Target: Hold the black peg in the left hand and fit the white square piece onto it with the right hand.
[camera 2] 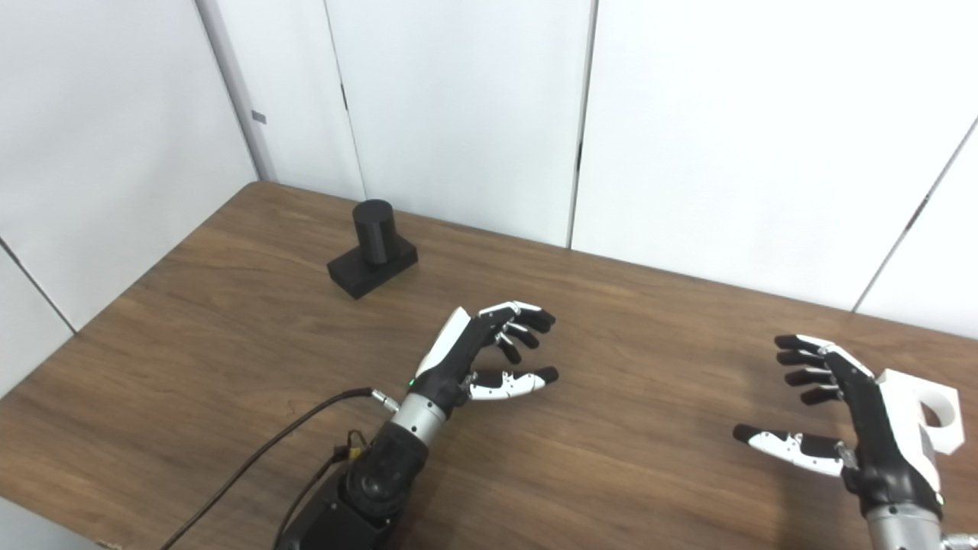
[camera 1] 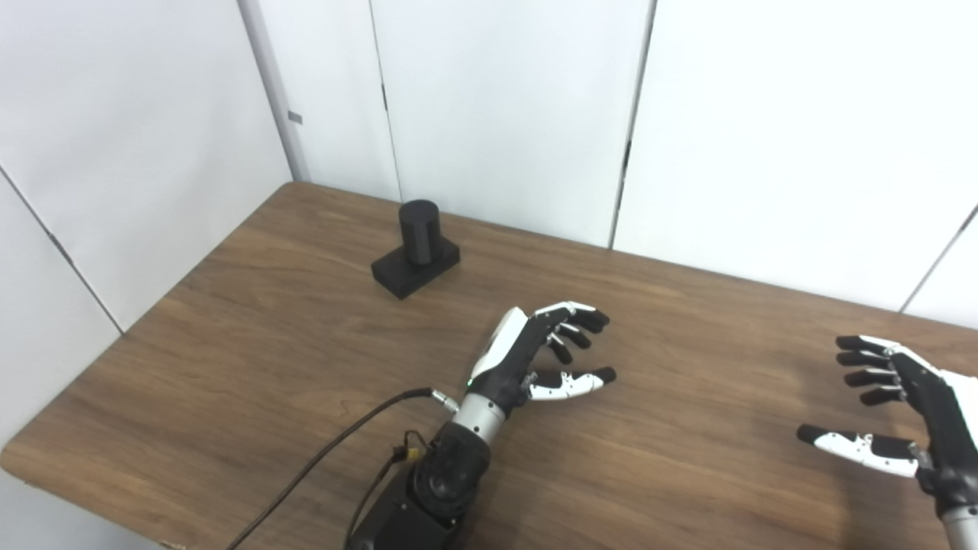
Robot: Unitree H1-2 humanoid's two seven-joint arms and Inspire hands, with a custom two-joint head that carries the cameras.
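While both hands hang open and empty, the black cylindrical peg on its block base (camera 1: 416, 248) stands far on the wooden table (camera 1: 229, 359), well apart from the left hand (camera 1: 535, 351). The white square piece with a hole (camera 2: 928, 412) lies just behind the right hand (camera 2: 848, 416), so a careless turn of this hand may push it away.

One black peg (camera 1: 416, 248) stands near the tabletop's (camera 1: 688, 473) far left corner. One white square piece (camera 2: 928, 409) lies by the right hand. Two hands, left hand (camera 1: 535, 351) and right hand (camera 2: 848, 428), both empty.
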